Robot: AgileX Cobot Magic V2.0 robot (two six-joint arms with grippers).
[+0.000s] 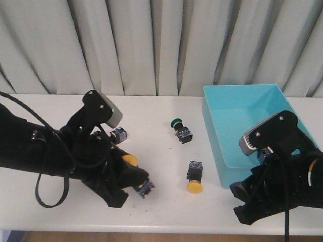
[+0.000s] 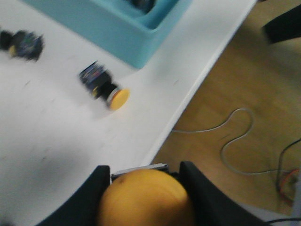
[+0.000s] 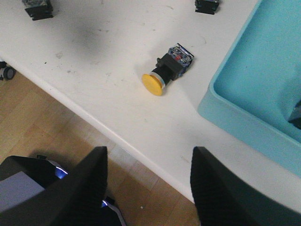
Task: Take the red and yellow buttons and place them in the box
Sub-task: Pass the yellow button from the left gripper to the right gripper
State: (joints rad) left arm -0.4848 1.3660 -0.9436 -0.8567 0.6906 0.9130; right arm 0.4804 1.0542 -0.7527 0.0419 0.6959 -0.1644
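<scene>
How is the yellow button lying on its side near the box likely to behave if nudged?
The yellow button lies on its side, resting on its round cap and blocky black body, so it would probably pivot in an arc rather than roll straight. It looks rigid. The smooth table suggests it could skid.

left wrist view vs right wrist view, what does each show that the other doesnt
Only the left wrist view shows a round yellow button cap gripped in the left tool, and a grey cable on the wooden floor. Only the right wrist view shows the right tool open and empty. Both show the loose yellow-capped push button on a black body lying on the white table near the turquoise plastic box.
</scene>
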